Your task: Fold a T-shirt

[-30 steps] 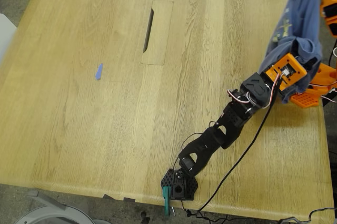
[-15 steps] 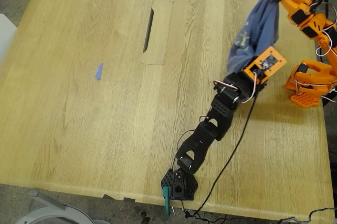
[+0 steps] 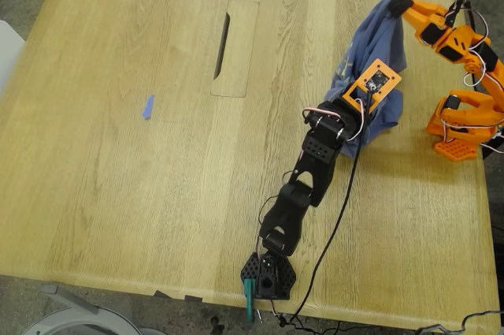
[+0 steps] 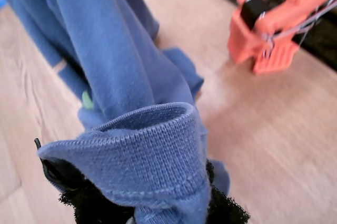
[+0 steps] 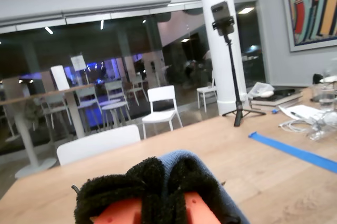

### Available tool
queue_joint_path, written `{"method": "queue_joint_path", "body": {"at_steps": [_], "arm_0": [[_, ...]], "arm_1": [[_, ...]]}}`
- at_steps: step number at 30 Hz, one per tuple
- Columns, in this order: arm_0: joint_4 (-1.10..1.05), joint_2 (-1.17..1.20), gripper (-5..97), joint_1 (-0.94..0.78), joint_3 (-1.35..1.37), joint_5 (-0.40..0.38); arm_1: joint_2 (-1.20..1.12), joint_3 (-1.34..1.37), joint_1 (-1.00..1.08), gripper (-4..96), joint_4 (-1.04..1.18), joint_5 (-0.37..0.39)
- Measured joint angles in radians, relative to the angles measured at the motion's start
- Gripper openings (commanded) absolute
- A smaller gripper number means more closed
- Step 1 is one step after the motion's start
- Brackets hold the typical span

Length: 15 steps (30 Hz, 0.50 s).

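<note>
Both arms hold the T-shirt point(image 3: 376, 43) up over the right part of the table in the exterior view.

You've got my first gripper point(image 4: 152, 211) clamped on the ribbed hem and my second gripper point(image 5: 166, 192) pinched on another edge, likely to spread the bunched cloth flat. Beyond it: pale wood, a cable slot point(image 3: 223, 34), a blue tape scrap point(image 3: 147, 106), white chairs point(image 5: 160, 109).

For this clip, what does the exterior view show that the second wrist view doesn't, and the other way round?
Only the exterior view shows the T-shirt hanging bunched between both arms, the blue tape scrap and the table's slot.

Only the second wrist view shows the room: white chairs, a phone on a tripod, a blue tape strip.

Both show the wooden table and blue shirt fabric pinched in my second gripper.
</note>
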Motion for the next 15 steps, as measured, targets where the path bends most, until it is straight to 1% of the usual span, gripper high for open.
{"method": "queue_joint_path", "body": {"at_steps": [2, 7, 9, 15], "arm_0": [[-0.012, 0.100, 0, -0.018, 0.146, 0.000], [-0.069, 0.198, 0, -0.089, 0.298, 0.000], [-0.129, 0.256, 0, -0.121, 0.413, 0.006], [-0.385, 0.486, 0, -0.172, 0.884, 0.009]], "arm_1": [[0.000, 0.034, -0.011, 1.3, 0.002, 0.000], [-0.031, 0.094, -0.037, 1.4, -0.018, 0.000], [-0.071, 0.103, -0.046, 1.6, -0.049, 0.000], [-0.153, 0.169, -0.067, 1.7, -0.152, 0.000]]}}
